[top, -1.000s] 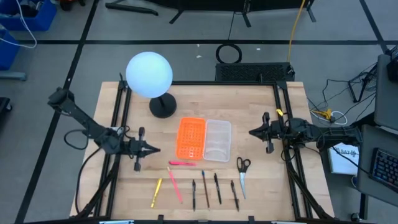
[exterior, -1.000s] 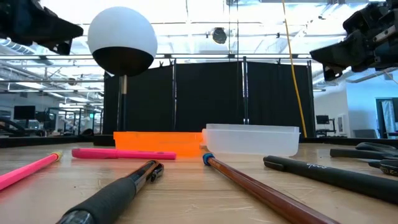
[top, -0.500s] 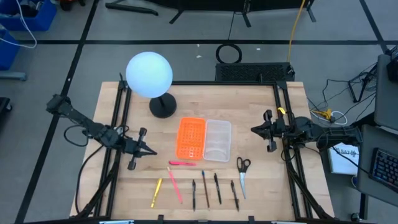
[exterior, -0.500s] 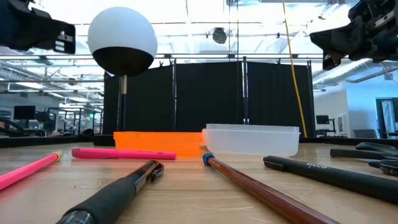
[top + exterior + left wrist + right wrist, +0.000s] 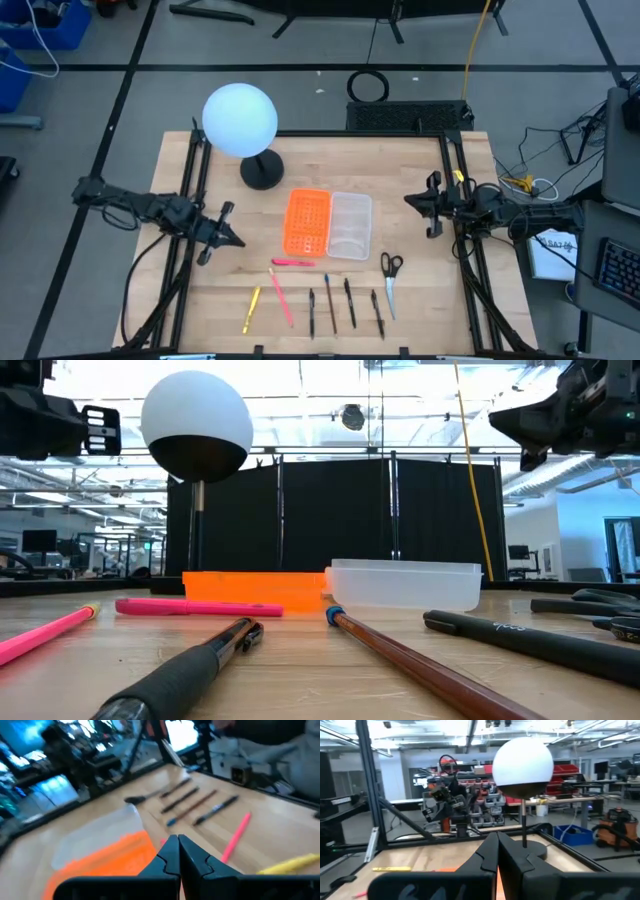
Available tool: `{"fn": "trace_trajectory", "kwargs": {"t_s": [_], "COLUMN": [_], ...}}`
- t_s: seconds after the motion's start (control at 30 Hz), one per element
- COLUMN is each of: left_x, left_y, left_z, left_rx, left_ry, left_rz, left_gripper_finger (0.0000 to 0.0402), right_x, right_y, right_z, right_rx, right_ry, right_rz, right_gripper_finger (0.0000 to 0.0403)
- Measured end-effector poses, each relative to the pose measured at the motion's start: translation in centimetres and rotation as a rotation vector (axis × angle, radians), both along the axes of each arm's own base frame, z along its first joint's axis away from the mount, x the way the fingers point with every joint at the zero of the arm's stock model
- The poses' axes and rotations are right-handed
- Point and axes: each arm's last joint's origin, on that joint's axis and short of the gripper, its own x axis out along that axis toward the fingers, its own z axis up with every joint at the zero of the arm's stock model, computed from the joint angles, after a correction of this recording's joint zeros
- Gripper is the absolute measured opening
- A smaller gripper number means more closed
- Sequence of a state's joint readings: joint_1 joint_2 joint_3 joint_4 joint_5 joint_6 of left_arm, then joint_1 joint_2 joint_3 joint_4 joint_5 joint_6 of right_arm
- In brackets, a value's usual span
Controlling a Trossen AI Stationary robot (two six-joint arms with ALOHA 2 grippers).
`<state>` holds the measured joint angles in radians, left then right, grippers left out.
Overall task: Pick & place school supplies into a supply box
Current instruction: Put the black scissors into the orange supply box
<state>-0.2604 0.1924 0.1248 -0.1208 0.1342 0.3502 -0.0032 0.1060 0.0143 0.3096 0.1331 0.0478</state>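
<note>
Although the clear supply box (image 5: 349,225) sat ready at the middle of the table (image 5: 420,300), touching the orange tray (image 5: 307,222) on its left side, nothing lay inside it as far as the overhead view showed, so I judged the task not yet begun. Every item was on the wood in front of the two trays: a short pink pen (image 5: 292,263) lay crosswise just in front of the orange tray, a longer pink pencil (image 5: 281,297) slanted near it, and a yellow pencil (image 5: 250,310) lay farthest toward the left arm's side. Beside these came a row of dark pens (image 5: 349,303), well apart from one another and pointing roughly toward the trays, with a brown pencil (image 5: 328,304) among them. The scissors (image 5: 390,279) rested nearest the right arm's side, handles toward the box. All of these remained to be picked up and dropped in. The left gripper (image 5: 234,240) hung above the table's left part, well apart from the pens, its fingers pressed together and holding nothing. The right gripper (image 5: 408,202) hovered over the right edge, beyond the box, fingers likewise pressed together and empty. A white globe lamp (image 5: 240,120) stood behind the trays, clear of the work.
</note>
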Motion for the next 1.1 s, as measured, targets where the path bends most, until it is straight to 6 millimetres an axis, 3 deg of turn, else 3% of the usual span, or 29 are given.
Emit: {"fn": "trace_trajectory", "kwargs": {"t_s": [0.33,0.47,0.57,0.7,0.8,0.93,1.1], "left_x": [-0.1,-0.1,-0.1,0.0,0.0,0.1,0.2], "left_y": [1.1,1.3,1.4,1.7,1.9,2.2,2.5], "left_z": [-0.6,-0.3,0.0,0.1,0.0,-0.1,-0.2], "left_rx": [-0.023,-0.065,-0.085,-0.086,-0.053,-0.073,-0.095], "left_ry": [-0.201,-0.226,-0.251,-0.266,-0.266,-0.247,-0.233], "left_rz": [0.062,0.083,0.116,0.188,0.281,0.391,0.474], "left_gripper_finger": [0.0001,0.0012,0.0023,0.0028,0.0029,0.003,0.003], "right_x": [0.3,0.5,1.2,3.2,5.7,9.6,14.3], "right_y": [0.0,-0.2,-0.2,0.6,1.9,4.6,8.6], "right_z": [-0.1,0.2,-0.2,4.3,7.0,11.0,13.6], "right_rx": [0.001,0.022,0.058,0.07,0.079,0.105,0.226], "right_ry": [0.013,-0.001,0.133,0.189,0.356,0.587,0.834], "right_rz": [-0.006,-0.09,-0.162,-0.178,-0.191,-0.254,-0.31], "right_gripper_finger": [0.0,0.0,0.0,0.0,0.0,0.0,0.0]}}
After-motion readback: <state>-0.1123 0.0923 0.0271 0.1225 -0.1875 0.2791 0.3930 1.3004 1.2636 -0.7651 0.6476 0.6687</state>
